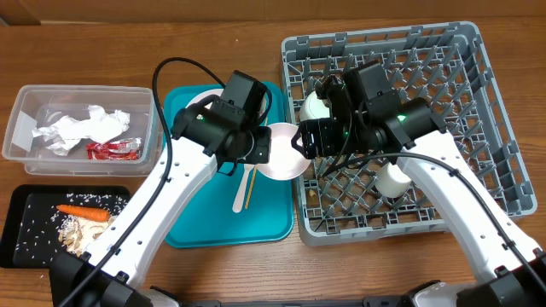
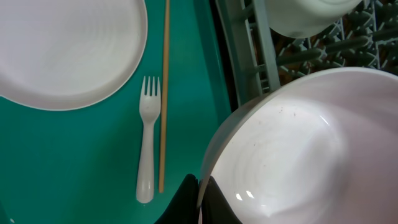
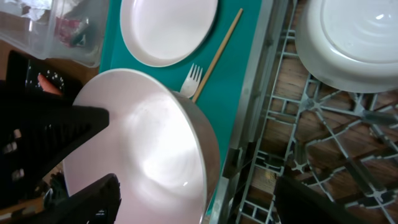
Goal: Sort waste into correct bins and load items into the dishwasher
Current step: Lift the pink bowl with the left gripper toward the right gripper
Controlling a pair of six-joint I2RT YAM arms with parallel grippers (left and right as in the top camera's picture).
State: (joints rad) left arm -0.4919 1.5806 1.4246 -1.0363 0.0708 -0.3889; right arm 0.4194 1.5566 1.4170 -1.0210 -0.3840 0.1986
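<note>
My left gripper (image 1: 263,147) (image 2: 200,200) is shut on the rim of a white bowl (image 1: 281,153) (image 2: 292,155) (image 3: 143,149). It holds the bowl tilted over the seam between the teal tray and the grey dish rack (image 1: 495,111) (image 3: 273,93). My right gripper (image 1: 300,141) (image 3: 198,183) is open, its fingers either side of the bowl's far rim. A pale plate (image 2: 62,50) (image 3: 168,28), a white fork (image 1: 239,198) (image 2: 147,143) (image 3: 194,78) and a chopstick (image 1: 249,188) (image 2: 165,93) (image 3: 221,43) lie on the teal tray. Another bowl (image 1: 314,107) (image 3: 354,37) and a cup (image 1: 392,179) sit in the rack.
The clear tub (image 1: 26,128) at far left holds napkins (image 1: 72,128) and a red wrapper (image 1: 113,150). The black tray (image 1: 26,230) at front left holds a carrot (image 1: 85,212), food scraps (image 1: 81,234) and rice. The teal tray (image 1: 205,226) lies between the bins and the rack.
</note>
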